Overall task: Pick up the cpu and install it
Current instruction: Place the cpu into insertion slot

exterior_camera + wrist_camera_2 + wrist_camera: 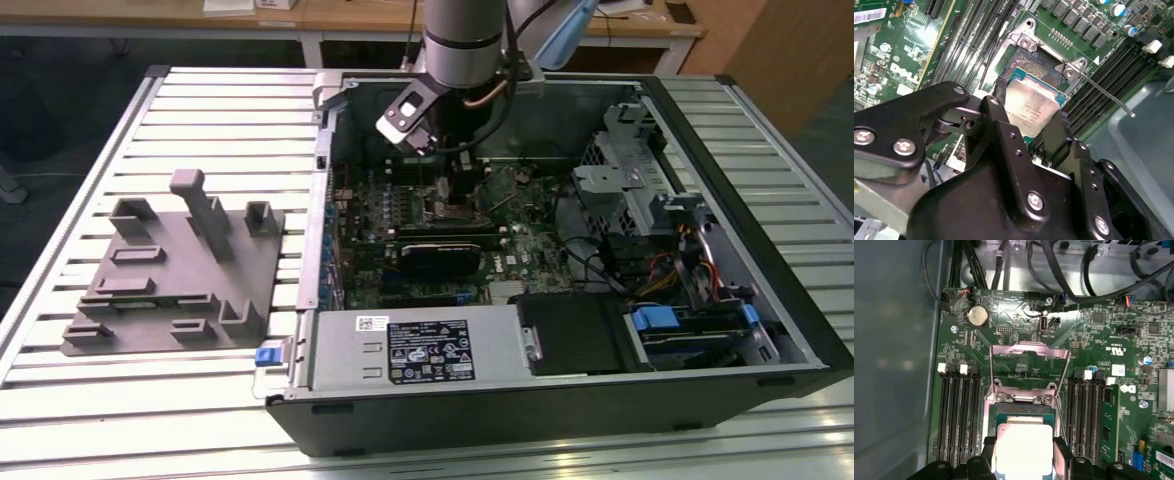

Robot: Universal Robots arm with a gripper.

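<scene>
The cpu (pixel 1032 106) (pixel 1023 446), a thin square chip with a silvery face, sits between the two black fingers (pixel 998 112) of my gripper (pixel 1029 119) (pixel 1024 456), which is shut on its edges. It hangs just over the dark socket (pixel 1030 64) (pixel 1025 412) on the green motherboard. The socket's metal bracket (pixel 1029 365) is flipped open, and its thin lever (pixel 1104 95) sticks out sideways. In the exterior view my gripper (pixel 447 190) reaches down into the open computer case, and the arm hides the chip.
Memory slots (pixel 956 415) (pixel 1086 415) flank the socket on both sides. Black cables (pixel 1064 275) run along the case wall. A grey plastic fixture (pixel 174 270) lies on the slatted table at the exterior view's left. A labelled grey box (pixel 414 345) and drive cages (pixel 641 190) crowd the case.
</scene>
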